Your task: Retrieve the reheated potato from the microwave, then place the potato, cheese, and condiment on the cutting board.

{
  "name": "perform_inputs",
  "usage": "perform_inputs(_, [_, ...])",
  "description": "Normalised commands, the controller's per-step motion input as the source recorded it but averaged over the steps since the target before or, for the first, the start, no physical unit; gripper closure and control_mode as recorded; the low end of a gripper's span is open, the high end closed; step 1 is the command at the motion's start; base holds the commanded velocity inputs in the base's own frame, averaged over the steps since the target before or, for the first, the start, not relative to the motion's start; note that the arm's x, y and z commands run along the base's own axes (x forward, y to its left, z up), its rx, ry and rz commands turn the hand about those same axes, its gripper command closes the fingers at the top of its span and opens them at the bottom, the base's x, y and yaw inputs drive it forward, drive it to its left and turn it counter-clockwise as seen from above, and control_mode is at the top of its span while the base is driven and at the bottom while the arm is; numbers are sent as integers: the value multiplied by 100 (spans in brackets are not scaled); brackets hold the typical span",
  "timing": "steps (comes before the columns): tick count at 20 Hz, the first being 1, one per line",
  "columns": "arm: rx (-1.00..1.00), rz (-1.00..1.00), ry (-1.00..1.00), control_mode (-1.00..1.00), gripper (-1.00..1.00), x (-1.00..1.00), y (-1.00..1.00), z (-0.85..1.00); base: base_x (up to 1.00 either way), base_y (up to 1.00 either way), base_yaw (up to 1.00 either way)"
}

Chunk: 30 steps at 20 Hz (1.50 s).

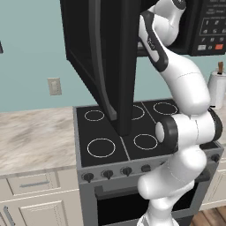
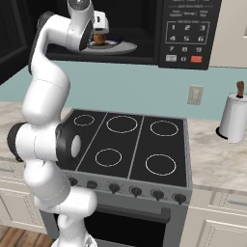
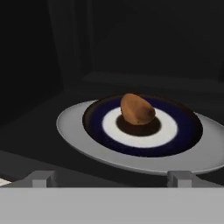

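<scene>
potato [image 3: 137,109]: small, rounded, firm, likely light, may roll; grasp across narrow middle | location: centre of blue-and-white plate [image 3: 183,131] inside microwave [image 2: 190,29], door open | gripper [image 3: 111,178]: fingers spread wide, empty, just before plate

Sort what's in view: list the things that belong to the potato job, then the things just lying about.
Job: potato on its plate; microwave, door open; gripper, open, short of the potato.

Lying about: stovetop; paper towel roll; wall outlet.
</scene>
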Motion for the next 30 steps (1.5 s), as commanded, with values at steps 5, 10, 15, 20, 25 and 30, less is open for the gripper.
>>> perform_inputs(5, [0, -4, 4, -100, -100, 31, 0, -2, 0, 0, 0])
perform_inputs(10, [0, -3, 2, -100, -100, 32, 0, -6, 0, 0, 0])
perform_inputs(15, [0, -2, 4, -100, -100, 34, 0, -7, 0, 0, 0])
perform_inputs(20, [0, -1, 3, -100, -100, 36, 0, -3, 0, 0, 0])
perform_inputs(25, [0, 0, 1, -100, -100, 33, 0, 0, 0, 0, 0])
perform_inputs(30, [-2, 0, 0, -100, -100, 19, 2, 0, 0, 0, 0])
